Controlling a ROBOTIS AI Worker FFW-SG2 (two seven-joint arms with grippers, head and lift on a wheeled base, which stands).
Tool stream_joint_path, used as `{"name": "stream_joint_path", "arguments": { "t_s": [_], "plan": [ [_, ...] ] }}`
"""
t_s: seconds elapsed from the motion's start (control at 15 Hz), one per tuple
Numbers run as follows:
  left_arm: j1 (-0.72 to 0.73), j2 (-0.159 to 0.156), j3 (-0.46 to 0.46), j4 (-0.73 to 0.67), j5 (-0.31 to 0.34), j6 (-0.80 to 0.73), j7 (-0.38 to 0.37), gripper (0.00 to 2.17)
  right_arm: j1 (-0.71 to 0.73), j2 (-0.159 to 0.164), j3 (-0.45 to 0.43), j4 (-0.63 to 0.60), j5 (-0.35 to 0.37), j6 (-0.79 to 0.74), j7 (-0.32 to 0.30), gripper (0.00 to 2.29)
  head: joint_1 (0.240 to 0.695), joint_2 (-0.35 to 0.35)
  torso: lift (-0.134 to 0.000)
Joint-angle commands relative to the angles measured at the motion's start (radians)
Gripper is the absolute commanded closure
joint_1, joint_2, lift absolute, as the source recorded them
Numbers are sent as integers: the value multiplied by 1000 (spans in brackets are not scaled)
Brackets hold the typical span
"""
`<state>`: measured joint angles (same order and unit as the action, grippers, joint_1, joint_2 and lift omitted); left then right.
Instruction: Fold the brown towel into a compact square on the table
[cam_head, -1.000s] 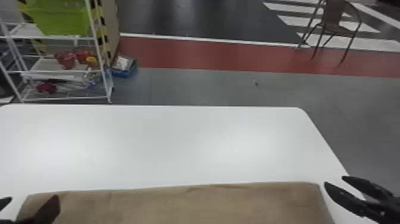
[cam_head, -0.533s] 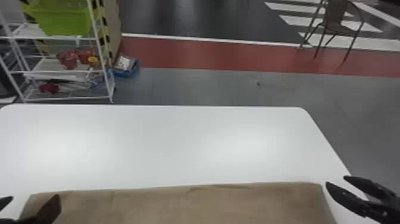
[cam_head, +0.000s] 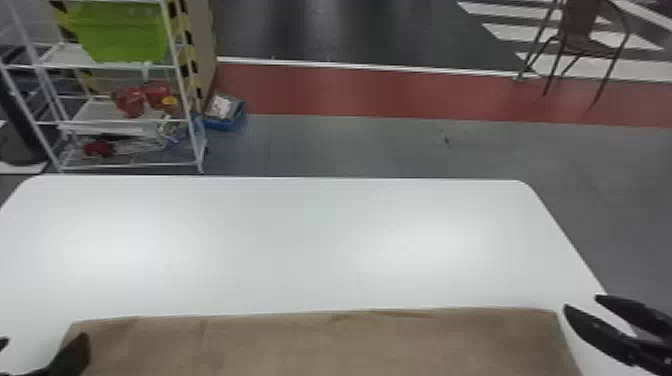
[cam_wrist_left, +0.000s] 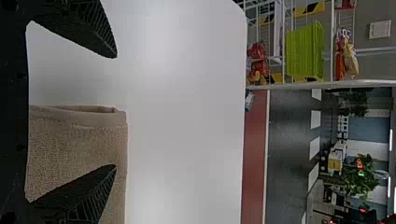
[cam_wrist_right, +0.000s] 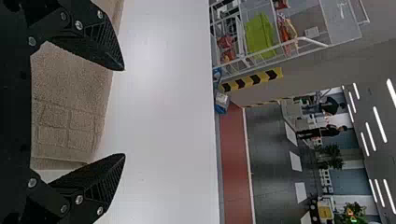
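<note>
Brown towel looks light, soft and floppy, best pinched at its side edges, both pairs of jaws being spread and empty.

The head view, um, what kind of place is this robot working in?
Probably an indoor demo or test hall rather than a home: past the white table there are white crossing stripes on dark floor, a red floor lane and a wire shelf rack.
</note>
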<state>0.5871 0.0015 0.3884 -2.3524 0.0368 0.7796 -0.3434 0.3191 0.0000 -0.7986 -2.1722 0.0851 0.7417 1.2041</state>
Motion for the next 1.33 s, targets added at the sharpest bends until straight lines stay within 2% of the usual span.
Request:
{"name": "stream_joint_path", "arguments": {
  "t_s": [0.0, 0.2, 0.33, 0.67, 1.13, 1.2, 1.27],
  "plan": [
    [10, -4, 41, -8, 5, 42, -14, 39, -5, 1, -1, 12, 2, -9, 0, 259, 695, -92, -123],
    [22, -4, 56, 7, -3, 63, -19, 83, -9, 1, 1, 32, 2, -31, 0, 259, 695, -70, -123],
    [28, -4, 56, 13, 6, 67, -49, 103, -9, 1, 1, 37, 1, -34, 0, 259, 695, -58, -123],
    [27, -4, 46, 22, 2, 88, -55, 205, -9, 1, -2, 43, 1, -43, 0, 259, 695, -76, -123],
    [19, -4, 27, 50, -6, 91, -57, 215, -9, 1, 7, 55, 2, -58, -1, 259, 695, -87, -123],
    [19, -4, 20, 50, -11, 103, -58, 235, -9, 1, 7, 57, 2, -55, -1, 259, 695, -87, -123],
    [19, -4, 18, 50, -14, 109, -62, 346, -11, 1, 9, 57, 2, -58, -1, 259, 695, -90, -123]
  ]
}}
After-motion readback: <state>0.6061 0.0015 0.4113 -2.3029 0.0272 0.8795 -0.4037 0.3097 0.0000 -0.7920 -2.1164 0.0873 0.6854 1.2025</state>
